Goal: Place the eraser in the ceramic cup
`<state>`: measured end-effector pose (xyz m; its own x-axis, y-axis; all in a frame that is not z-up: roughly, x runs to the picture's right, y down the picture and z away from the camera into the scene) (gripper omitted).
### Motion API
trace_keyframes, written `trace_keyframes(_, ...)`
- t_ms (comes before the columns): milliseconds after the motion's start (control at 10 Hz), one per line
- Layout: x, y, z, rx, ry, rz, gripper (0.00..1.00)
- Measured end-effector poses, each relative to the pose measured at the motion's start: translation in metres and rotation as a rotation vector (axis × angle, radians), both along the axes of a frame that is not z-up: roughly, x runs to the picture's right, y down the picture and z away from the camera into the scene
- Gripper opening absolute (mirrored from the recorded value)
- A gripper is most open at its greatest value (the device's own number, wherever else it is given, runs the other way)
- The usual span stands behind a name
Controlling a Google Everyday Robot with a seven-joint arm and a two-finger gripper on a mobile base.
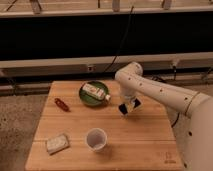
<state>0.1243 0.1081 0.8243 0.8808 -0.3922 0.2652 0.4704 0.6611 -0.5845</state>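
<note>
The eraser (123,109), a small black block, sits tilted at the tip of my gripper (128,106), just above the wooden table, right of its middle. My gripper hangs down from the white arm and is shut on the eraser. The ceramic cup (96,138), whitish and upright with its mouth up, stands near the table's front edge. It lies to the left of the gripper and nearer the front, apart from it.
A green plate (87,98) holding a white-and-orange package (96,90) lies just left of the gripper. A small red object (62,104) rests at mid-left and a pale square pad (57,143) at the front left. The table's right edge (169,125) is near the arm.
</note>
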Motion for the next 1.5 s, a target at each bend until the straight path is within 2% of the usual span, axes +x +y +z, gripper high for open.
trace_keyframes(400, -0.013, 0.003, -0.018, 0.007, -0.001, -0.028, 0.00)
trace_keyframes(700, -0.040, 0.006, -0.045, 0.014, -0.024, -0.060, 0.00)
trace_keyframes(1000, -0.046, 0.006, -0.054, 0.019, -0.035, -0.082, 0.00)
trace_keyframes(1300, -0.061, 0.020, -0.085, 0.023, -0.065, -0.111, 0.00)
trace_keyframes(1500, -0.069, 0.022, -0.095, 0.029, -0.084, -0.129, 0.00)
